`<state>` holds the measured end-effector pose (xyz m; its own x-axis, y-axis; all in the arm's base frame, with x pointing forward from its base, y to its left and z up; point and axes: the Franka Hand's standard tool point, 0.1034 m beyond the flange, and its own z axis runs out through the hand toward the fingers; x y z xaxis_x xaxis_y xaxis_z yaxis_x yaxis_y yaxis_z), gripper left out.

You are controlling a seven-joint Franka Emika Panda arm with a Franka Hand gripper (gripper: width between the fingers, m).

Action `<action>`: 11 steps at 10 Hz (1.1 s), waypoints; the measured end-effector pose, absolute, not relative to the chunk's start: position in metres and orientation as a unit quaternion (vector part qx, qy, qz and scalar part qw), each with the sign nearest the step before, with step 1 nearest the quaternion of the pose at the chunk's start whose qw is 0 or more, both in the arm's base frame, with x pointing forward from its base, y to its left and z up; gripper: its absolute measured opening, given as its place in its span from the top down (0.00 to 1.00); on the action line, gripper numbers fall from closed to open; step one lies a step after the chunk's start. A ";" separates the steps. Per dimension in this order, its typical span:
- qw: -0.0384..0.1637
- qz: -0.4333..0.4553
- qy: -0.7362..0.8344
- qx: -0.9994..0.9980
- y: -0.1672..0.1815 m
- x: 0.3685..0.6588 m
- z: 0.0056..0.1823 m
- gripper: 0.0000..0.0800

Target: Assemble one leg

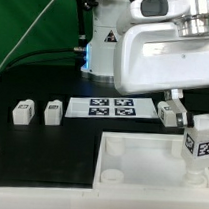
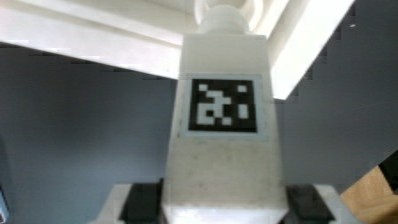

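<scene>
So the fingers (image 2: 143, 205) are clamped on the leg (image 1: 202, 139), upright over the tray (image 1: 130, 144) corner at the exterior view's right. Looks light, stiff, kinda slick plastic, so I'd squeeze its flat faces, not edges.

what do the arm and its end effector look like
The arm is glossy white, with rounded, boxy housings. The end effector has two pale, blocky fingers. Black cables at the arm's base show clearly.
</scene>
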<state>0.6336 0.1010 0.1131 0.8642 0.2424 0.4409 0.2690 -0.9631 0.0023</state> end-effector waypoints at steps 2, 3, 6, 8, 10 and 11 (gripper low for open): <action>0.030 -0.221 -0.132 -0.966 0.101 0.632 0.109 0.63; 0.030 -0.221 -0.132 -0.966 0.101 0.631 0.109 0.63; 0.031 -0.217 -0.135 -0.966 0.105 0.628 0.102 0.63; 0.032 -0.220 -0.136 -0.966 0.108 0.628 0.097 0.63; 0.031 -0.241 -0.134 -0.961 0.108 0.629 0.097 0.63; 0.030 -0.249 -0.133 -0.959 0.108 0.629 0.097 0.63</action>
<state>0.6287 0.1077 0.0973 0.8404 0.2406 0.4856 0.2708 -0.9626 0.0083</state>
